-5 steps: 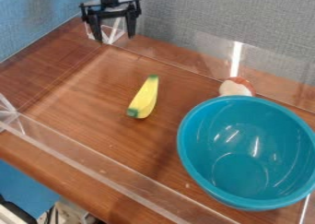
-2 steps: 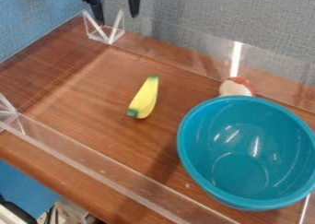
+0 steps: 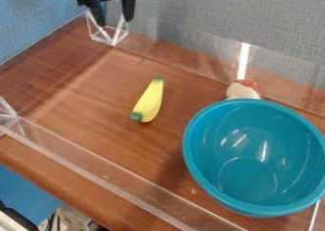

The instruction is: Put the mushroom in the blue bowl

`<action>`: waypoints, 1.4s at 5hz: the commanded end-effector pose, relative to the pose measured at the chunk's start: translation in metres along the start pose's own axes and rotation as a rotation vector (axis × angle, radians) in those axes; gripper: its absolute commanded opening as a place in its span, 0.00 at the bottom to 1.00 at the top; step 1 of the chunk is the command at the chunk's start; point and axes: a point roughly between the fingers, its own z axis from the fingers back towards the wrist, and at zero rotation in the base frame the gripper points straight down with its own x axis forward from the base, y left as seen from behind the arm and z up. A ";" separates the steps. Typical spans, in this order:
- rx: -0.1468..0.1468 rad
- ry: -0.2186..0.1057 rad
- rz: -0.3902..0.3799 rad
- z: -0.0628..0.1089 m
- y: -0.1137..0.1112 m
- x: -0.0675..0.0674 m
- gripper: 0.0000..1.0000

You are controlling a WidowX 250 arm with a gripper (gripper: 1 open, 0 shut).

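Note:
The mushroom (image 3: 242,89) lies on the wooden table just behind the far rim of the blue bowl (image 3: 254,159); its cream stem and orange-brown cap show, and the bowl's rim hides its lower part. The bowl stands empty at the front right. My gripper (image 3: 109,14) hangs at the top left of the camera view, far from both, pointing down. Its dark fingers (image 3: 93,10) stand apart with nothing between them, and its upper part is cut off by the frame's edge.
A yellow-green banana toy (image 3: 148,100) lies mid-table. Clear acrylic walls (image 3: 108,182) run along the table's edges, with upright clear panels at the back left (image 3: 105,30) and back right (image 3: 254,56). A grey-blue wall is behind.
The gripper has risen toward the top edge of the picture and shifted slightly left. Its fingers look a little closer together. The mushroom, banana and bowl have not moved.

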 end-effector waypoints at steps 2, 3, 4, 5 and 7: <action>-0.072 -0.066 -0.121 0.046 -0.051 -0.076 0.00; -0.081 -0.054 -0.216 0.042 -0.081 -0.116 0.00; -0.072 -0.043 -0.254 0.018 -0.103 -0.134 0.00; -0.045 -0.048 -0.285 -0.004 -0.106 -0.150 0.00; -0.003 -0.087 -0.369 -0.028 -0.134 -0.180 1.00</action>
